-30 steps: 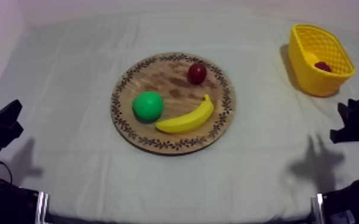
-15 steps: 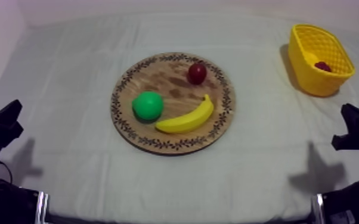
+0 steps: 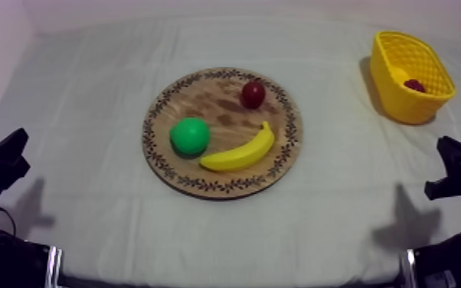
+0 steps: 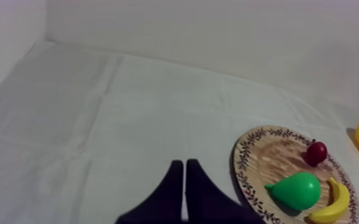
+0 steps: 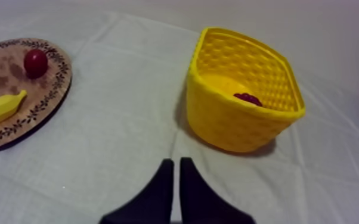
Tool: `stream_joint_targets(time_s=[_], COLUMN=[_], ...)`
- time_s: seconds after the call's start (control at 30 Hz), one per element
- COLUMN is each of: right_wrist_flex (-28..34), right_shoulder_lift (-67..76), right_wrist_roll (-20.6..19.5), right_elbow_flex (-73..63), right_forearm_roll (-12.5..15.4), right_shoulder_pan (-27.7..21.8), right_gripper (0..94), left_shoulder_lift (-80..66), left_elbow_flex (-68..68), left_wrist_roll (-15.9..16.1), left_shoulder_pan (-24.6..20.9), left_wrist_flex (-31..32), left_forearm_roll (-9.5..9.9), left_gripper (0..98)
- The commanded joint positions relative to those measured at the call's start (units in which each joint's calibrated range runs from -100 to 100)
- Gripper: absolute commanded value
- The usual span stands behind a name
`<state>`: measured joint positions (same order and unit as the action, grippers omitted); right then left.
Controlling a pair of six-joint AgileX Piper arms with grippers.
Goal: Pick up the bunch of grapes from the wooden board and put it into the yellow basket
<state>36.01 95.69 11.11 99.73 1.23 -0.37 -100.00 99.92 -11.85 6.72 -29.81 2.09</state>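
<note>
Across the cloth-covered desk (image 3: pixel 88 92) the bunch of grapes (image 5: pixel 248 99) lies inside the yellow basket (image 5: pixel 235 122), well apart from the wooden board (image 3: pixel 203 184), so I judge the job done, which is why my left gripper (image 4: pixel 185 162) and right gripper (image 5: pixel 176 161) hover at their sides, both closed on nothing

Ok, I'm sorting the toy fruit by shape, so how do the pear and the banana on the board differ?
The pear is green, the banana yellow. The pear is plump, tapering to a narrow end; the banana is long, slim and curved. The banana reaches farther across the wooden board than the pear. Both lie on it, close beside each other.
</note>
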Motion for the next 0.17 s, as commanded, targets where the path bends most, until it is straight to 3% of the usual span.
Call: stream_joint_targets(time_s=[0.0, 0.13], right_wrist_flex=[0.0, 0.0], right_shoulder_lift=[0.0, 0.0], right_wrist_roll=[0.2, 0.3], right_elbow_flex=[0.0, 0.0], right_forearm_roll=[-0.1, -0.1], right_shoulder_pan=[0.0, 0.0], right_gripper=[0.7, 0.5], left_shoulder_lift=[0.0, 0.0], left_elbow_flex=[0.0, 0.0], left_wrist_roll=[0.0, 0.0], left_shoulder_pan=[0.0, 0.0], left_wrist_flex=[0.0, 0.0], left_forearm_roll=[-0.02, -0.02], left_gripper=[0.1, 0.1])
